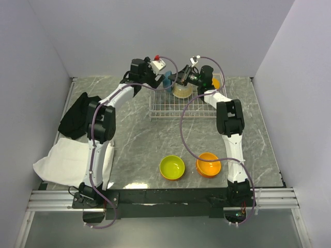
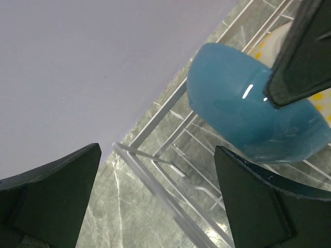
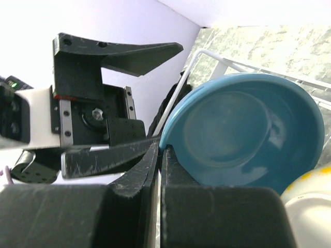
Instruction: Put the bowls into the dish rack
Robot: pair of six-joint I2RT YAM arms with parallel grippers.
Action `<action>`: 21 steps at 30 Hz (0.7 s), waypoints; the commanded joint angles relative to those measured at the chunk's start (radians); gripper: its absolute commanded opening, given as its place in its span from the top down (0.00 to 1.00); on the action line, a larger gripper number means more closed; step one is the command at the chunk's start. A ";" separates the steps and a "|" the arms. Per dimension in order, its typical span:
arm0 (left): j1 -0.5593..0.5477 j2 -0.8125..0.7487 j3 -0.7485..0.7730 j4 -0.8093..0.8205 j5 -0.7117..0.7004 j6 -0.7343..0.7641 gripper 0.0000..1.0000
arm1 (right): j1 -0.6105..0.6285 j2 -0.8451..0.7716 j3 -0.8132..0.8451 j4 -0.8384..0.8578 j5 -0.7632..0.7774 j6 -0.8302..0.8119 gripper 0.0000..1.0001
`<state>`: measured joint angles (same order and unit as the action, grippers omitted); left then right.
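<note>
A black cloth (image 1: 77, 116) is lying on the marble table (image 1: 139, 150), just beside a white cloth (image 1: 67, 163).

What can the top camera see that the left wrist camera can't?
Only the top camera shows the lime green bowl and an orange bowl waiting on the table, plus the white cloth. Only the left wrist camera shows the left pincer up close, its jaws wide open. Both show the teal-blue bowl in the dish rack, next to the white bowl with yellow spots.
</note>
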<state>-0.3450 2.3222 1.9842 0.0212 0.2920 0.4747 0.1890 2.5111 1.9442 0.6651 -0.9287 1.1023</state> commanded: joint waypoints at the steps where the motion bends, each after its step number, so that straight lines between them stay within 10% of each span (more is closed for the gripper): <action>1: -0.018 0.012 0.008 0.046 -0.013 0.081 0.01 | -0.010 -0.003 0.030 0.050 -0.001 -0.016 0.98; 21: -0.031 0.071 0.042 0.102 -0.005 0.041 0.00 | -0.029 -0.061 0.070 -0.173 0.071 -0.131 0.65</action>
<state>-0.3714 2.3718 1.9976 0.1001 0.2825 0.5331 0.1738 2.5111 1.9648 0.5369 -0.8974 1.0267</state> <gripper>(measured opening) 0.994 0.341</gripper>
